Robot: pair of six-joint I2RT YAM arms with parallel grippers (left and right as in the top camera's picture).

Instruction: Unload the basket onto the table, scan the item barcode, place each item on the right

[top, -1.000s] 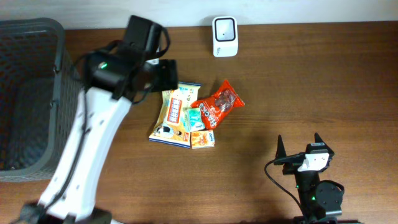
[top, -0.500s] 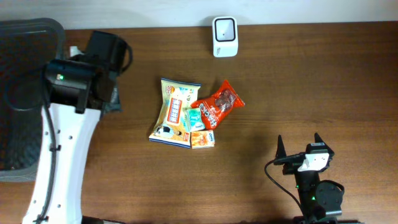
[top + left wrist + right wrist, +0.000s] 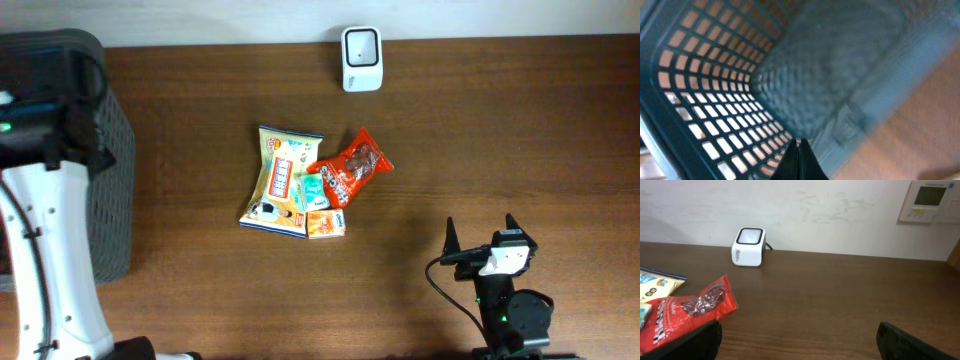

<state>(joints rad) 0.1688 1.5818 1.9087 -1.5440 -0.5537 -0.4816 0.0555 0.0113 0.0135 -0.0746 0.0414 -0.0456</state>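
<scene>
Several snack items lie in a pile mid-table: a yellow bag (image 3: 280, 180), a red packet (image 3: 350, 168), a small green packet (image 3: 314, 188) and a small orange box (image 3: 326, 224). The white barcode scanner (image 3: 361, 58) stands at the back edge. My left arm (image 3: 40, 120) hangs over the grey basket (image 3: 112, 150) at the far left. In the left wrist view, the left gripper (image 3: 800, 160) is shut with nothing between its fingers, and the basket's mesh wall (image 3: 715, 100) is close in front of it. My right gripper (image 3: 482, 232) stands open at the front right, empty.
The right wrist view shows the scanner (image 3: 748, 246) against the wall, with the red packet (image 3: 690, 310) and a corner of the yellow bag (image 3: 657, 282) at its left. The right gripper (image 3: 797, 345) faces bare brown tabletop. A wall panel (image 3: 930, 200) hangs at the upper right.
My left arm has swung from the snack pile leftward to above the basket, and its gripper has gone from open to shut. The pile and the right arm have not moved.
</scene>
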